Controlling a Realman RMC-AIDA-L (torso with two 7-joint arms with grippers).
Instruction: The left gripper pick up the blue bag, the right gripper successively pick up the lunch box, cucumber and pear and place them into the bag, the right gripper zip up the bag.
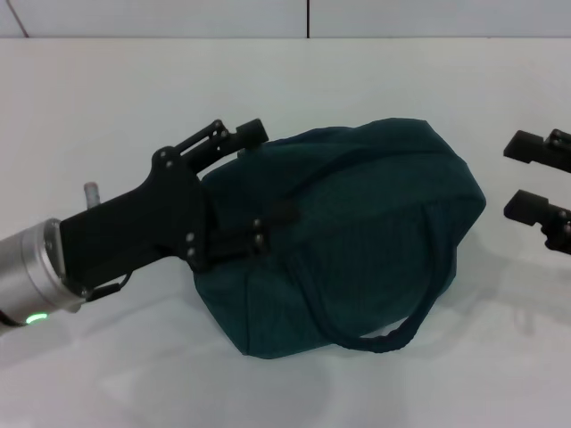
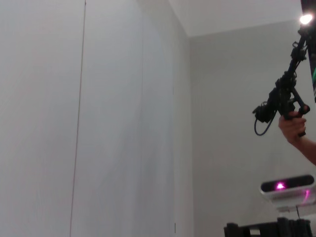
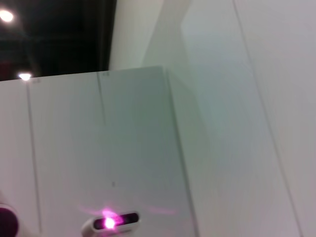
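The blue bag (image 1: pixel 357 232) lies bulging on the white table (image 1: pixel 107 107) in the head view, with one rope handle (image 1: pixel 406 328) looping off its near side. My left gripper (image 1: pixel 265 185) is at the bag's left end, open wide. Its far finger (image 1: pixel 241 135) reaches past the bag's far-left edge and its near finger (image 1: pixel 245 241) lies over the fabric. My right gripper (image 1: pixel 512 176) stands open at the right edge of the view, a short way off the bag, with nothing between its fingers. The lunch box, cucumber and pear are out of view.
The back edge of the table meets a grey wall (image 1: pixel 303 18). Both wrist views face walls and ceiling only; the left wrist view shows a person's hand (image 2: pixel 294 126) holding a black rig and a device with a pink light (image 2: pixel 289 187).
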